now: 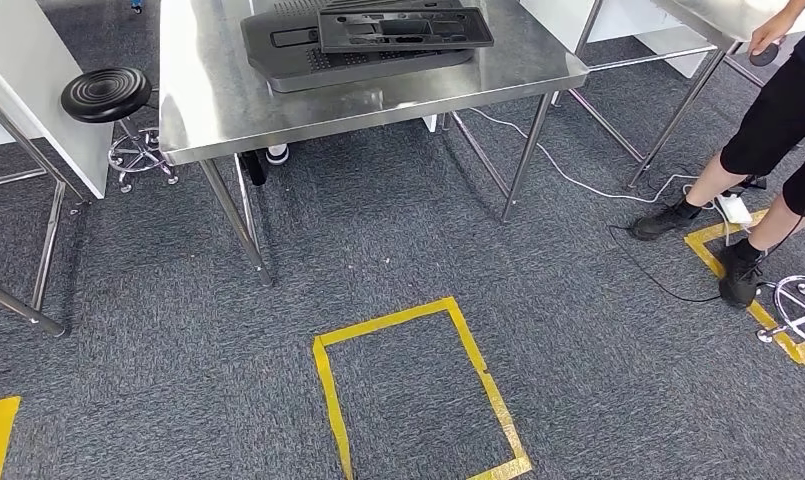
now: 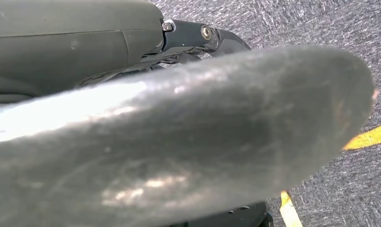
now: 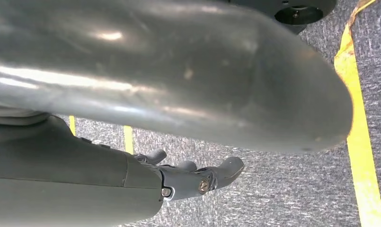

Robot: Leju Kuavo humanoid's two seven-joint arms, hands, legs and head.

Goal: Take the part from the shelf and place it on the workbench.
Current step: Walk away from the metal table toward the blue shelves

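Hanging at the robot's sides over the grey carpet (image 1: 228,330), both hands are empty. The right hand (image 3: 198,177) has its fingers (image 3: 228,166) lying loosely apart and nearly straight, touching nothing. The left hand (image 2: 179,40) shows a dark finger (image 2: 226,38) stretched out with nothing against it, but the thick thumb (image 2: 179,142) covers the rest, so I cannot tell how far it is spread.

Outward from the hands, yellow floor tape (image 1: 418,385) marks a box just ahead of the robot. Beyond it stands the steel workbench (image 1: 208,100), with a dark moulded part (image 1: 403,28) resting on a larger dark tray (image 1: 308,60) near its far edge, well apart from both hands. A stool (image 1: 106,95) stands to the left of the bench, and a person (image 1: 768,130) stands to the right.

By my reading, a part is already set down, so the step in hand is walking off for the next. Doing it well means keeping the arms low and tucked, clear of the bench legs and the person.
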